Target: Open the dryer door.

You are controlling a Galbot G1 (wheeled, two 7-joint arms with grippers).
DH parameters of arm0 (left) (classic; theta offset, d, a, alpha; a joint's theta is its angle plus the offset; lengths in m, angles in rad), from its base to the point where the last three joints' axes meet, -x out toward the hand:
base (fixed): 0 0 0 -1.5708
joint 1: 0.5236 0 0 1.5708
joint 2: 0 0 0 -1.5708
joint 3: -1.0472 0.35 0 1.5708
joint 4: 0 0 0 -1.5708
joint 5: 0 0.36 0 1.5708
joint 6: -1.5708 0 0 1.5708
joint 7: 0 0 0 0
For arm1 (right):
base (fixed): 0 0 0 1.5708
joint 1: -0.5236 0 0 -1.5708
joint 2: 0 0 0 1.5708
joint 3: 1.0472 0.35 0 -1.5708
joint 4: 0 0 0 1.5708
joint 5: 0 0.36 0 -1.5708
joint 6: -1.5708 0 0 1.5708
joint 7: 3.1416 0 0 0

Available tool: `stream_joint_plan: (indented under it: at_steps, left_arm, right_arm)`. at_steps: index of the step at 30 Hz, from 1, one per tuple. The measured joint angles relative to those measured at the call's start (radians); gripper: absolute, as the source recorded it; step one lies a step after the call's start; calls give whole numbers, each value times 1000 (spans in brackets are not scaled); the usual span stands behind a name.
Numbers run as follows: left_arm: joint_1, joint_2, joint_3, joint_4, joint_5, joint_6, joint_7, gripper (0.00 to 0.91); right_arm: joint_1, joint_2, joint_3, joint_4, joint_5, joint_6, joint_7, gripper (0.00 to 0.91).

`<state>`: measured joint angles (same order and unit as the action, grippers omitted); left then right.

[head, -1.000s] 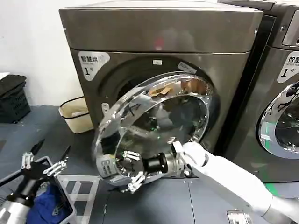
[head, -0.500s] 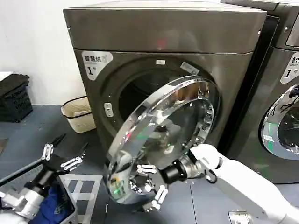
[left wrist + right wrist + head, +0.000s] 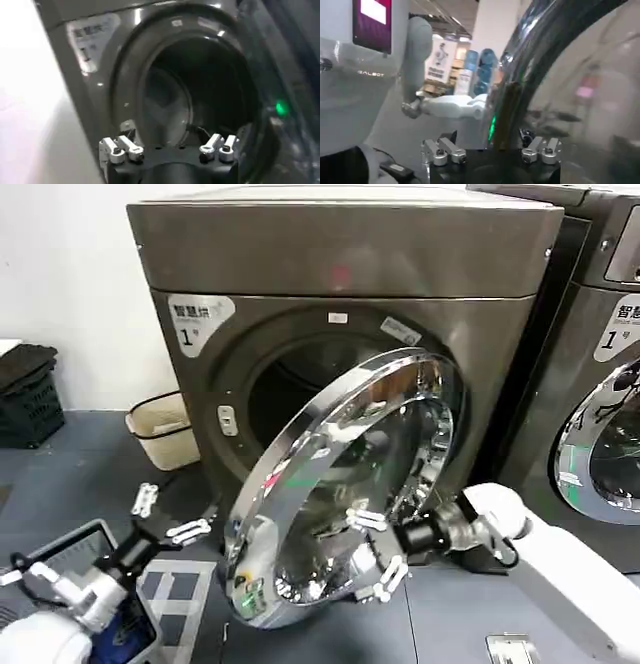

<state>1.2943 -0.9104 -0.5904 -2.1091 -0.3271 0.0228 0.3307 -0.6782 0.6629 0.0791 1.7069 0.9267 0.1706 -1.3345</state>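
Note:
The dryer door (image 3: pixel 350 484), a wide chrome ring around dark glass, stands swung out from the grey dryer (image 3: pixel 340 264), and the dark drum opening (image 3: pixel 290 389) shows behind it. My right gripper (image 3: pixel 376 551) is at the door's lower front rim with its fingers spread open. In the right wrist view the door's rim (image 3: pixel 507 115) runs between the fingers of this gripper (image 3: pixel 490 150). My left gripper (image 3: pixel 168 515) hovers open, low and to the left of the door. It holds nothing (image 3: pixel 170 149) and faces the drum opening (image 3: pixel 200 100).
A second grey machine (image 3: pixel 600 384) with its own chrome door stands at the right. A beige basket (image 3: pixel 165 429) and a black crate (image 3: pixel 25 394) sit on the floor at the left. A blue object (image 3: pixel 130 634) lies under my left arm.
The door has swung farther open, towards the right. My right gripper moved right with its rim. My left gripper rose and moved right, towards the opening.

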Motion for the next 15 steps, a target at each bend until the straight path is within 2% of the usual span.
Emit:
stream_joint_plan:
  at_steps: [7, 15]
  left_arm:
    - [-114, 22, 121, 40, -27, -4, 22, 907]
    - [-229, 31, 275, 66, -30, -26, 60, 907]
  right_arm:
    - [-299, -48, 306, 64, 5, 9, -7, 907]
    - [-652, -22, 684, 147, 20, 32, 8, 907]
